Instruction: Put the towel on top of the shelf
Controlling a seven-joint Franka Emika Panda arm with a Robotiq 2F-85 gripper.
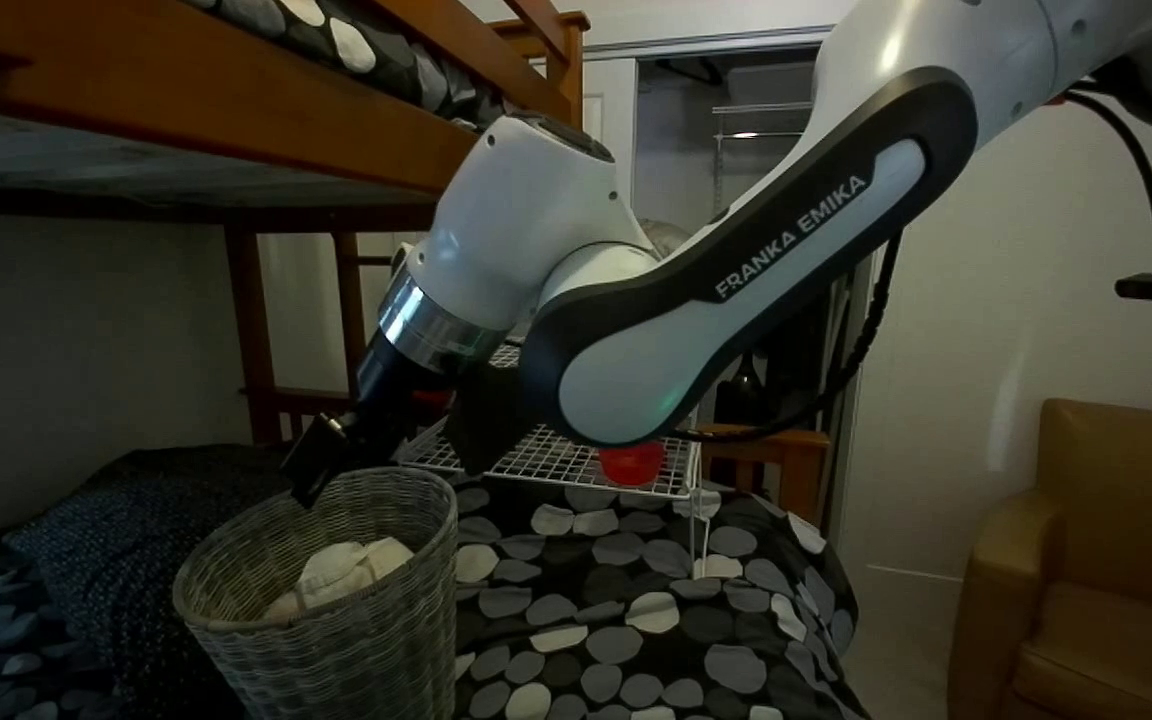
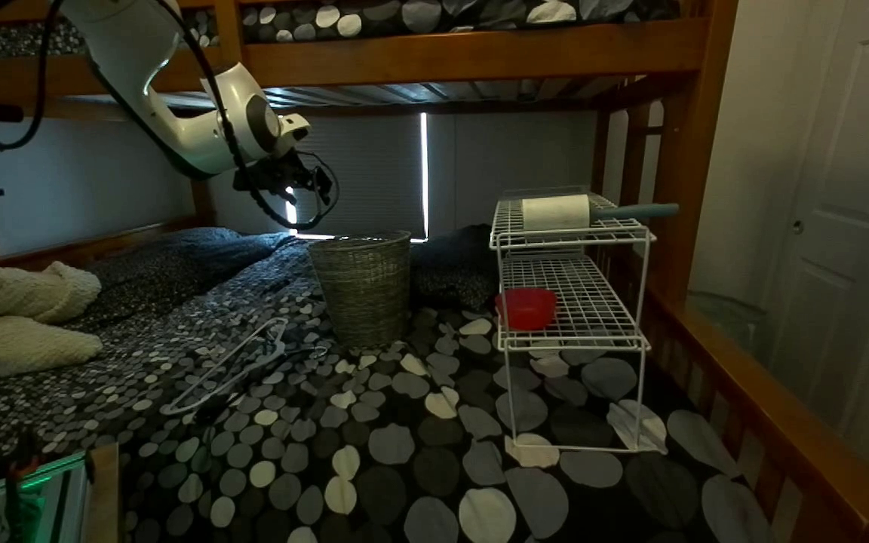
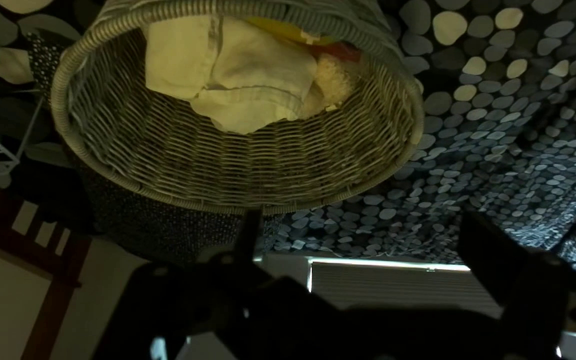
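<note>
A cream cloth, apparently the towel (image 1: 356, 570), lies inside a grey-brown wicker basket (image 1: 366, 650). It also shows folded in the basket in the wrist view (image 3: 238, 70). The shelf (image 2: 570, 240) is a white wire rack with two tiers, standing on the bed; part of it shows in an exterior view (image 1: 546, 455) behind the arm. My gripper (image 1: 306, 478) is above the basket's rim, apart from the towel; it also shows in an exterior view (image 2: 323, 188). In the wrist view my gripper (image 3: 361, 217) has its fingers wide apart with nothing between them.
A white roll with a blue handle (image 2: 555, 213) lies on the top tier. A red bowl (image 2: 529, 309) sits on the lower tier. Hangers (image 2: 231, 369) and a cream blanket (image 2: 19, 302) lie on the bed. The upper bunk's wooden rail (image 2: 472, 56) runs overhead.
</note>
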